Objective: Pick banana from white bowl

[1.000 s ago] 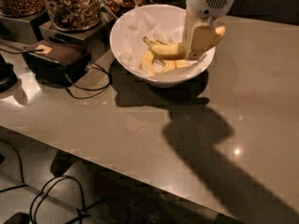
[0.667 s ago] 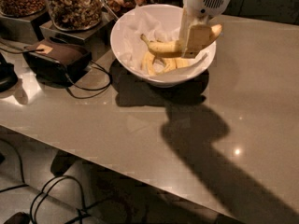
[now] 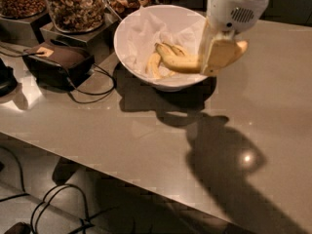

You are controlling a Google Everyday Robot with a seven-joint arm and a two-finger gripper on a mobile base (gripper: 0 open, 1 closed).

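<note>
the long curved yellow banana [image 3: 178,62] runs leftward from your white gripper [image 3: 219,57] at the right rim of the glossy round white bowl [image 3: 165,84]; it is clamped.

Your hand [image 3: 220,57] hangs over the right rim of the white bowl [image 3: 127,52], on the far side of the table [image 3: 146,145]. The banana [image 3: 178,62] is held up in your gripper, and you see its right end stick out past the hand. A shorter banana [image 3: 154,65] sits just to its left. Glass jars [image 3: 73,6] stand at far left.
</note>
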